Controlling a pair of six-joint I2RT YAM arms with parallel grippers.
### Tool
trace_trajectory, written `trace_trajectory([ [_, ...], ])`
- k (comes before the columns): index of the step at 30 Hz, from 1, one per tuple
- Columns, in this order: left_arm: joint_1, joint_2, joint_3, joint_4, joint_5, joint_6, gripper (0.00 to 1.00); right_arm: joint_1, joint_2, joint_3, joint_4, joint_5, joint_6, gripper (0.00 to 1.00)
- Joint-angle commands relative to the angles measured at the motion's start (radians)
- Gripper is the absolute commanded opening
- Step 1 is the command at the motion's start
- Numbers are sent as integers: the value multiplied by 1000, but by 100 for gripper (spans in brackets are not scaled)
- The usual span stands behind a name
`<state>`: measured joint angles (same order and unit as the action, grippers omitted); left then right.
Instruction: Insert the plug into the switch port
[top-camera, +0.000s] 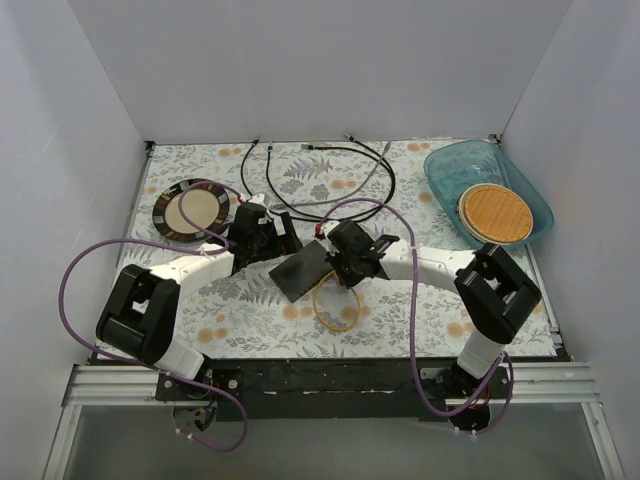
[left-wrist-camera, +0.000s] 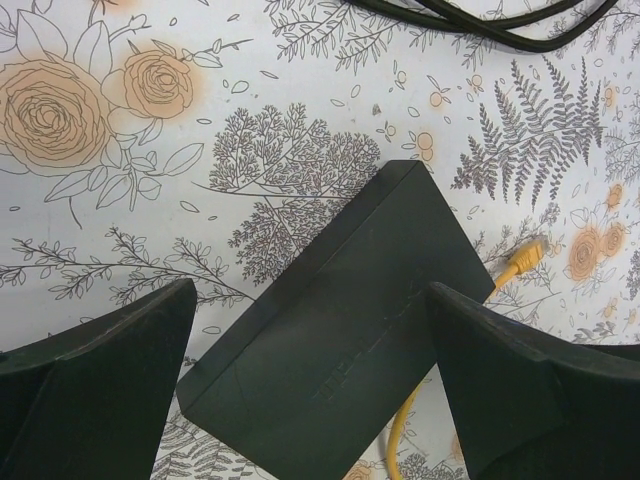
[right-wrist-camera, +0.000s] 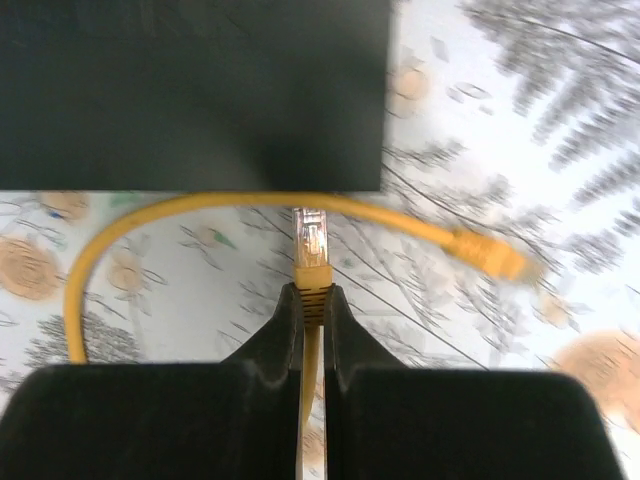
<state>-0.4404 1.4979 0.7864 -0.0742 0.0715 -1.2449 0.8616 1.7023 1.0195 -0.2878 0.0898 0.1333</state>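
The switch (top-camera: 300, 270) is a flat matte-black box lying askew on the floral cloth at mid-table. In the left wrist view the switch (left-wrist-camera: 340, 330) lies between my left gripper's wide-open fingers (left-wrist-camera: 100, 380), neither touching it. My left gripper (top-camera: 268, 235) hovers at its far left corner. My right gripper (top-camera: 345, 262) is shut on the yellow boot of the plug (right-wrist-camera: 311, 245); its clear tip points at the switch's near edge (right-wrist-camera: 200, 100), just short of it. The yellow cable (right-wrist-camera: 150, 215) loops to a second plug (right-wrist-camera: 490, 255), also seen in the left wrist view (left-wrist-camera: 520, 262).
A round dark-rimmed plate (top-camera: 189, 210) sits at the left. A blue tray (top-camera: 445, 170) holding a round wicker mat (top-camera: 493, 212) stands at the back right. Black cables (top-camera: 320, 180) loop across the back. The yellow loop (top-camera: 335, 305) lies in front of the switch.
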Motion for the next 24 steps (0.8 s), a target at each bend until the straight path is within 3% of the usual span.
trace_trajectory([
  [1, 9, -44, 14, -12, -38, 15, 98, -47, -153, -21, -106, 195, -63, 1],
  [8, 14, -59, 10, -19, -52, 16, 98, -352, -478, 53, -192, 379, -20, 1],
  [12, 16, -65, 10, -27, -58, 21, 98, -360, -660, 141, -119, 638, -92, 1],
  [15, 17, -77, 8, -30, -59, 21, 98, -361, -734, 159, -38, 669, -182, 1],
  [17, 17, -80, 5, -26, -59, 19, 98, -360, -715, 154, -31, 662, -214, 1],
  [24, 17, -62, 16, -29, -59, 22, 98, -296, -603, -65, -25, 357, -155, 1],
])
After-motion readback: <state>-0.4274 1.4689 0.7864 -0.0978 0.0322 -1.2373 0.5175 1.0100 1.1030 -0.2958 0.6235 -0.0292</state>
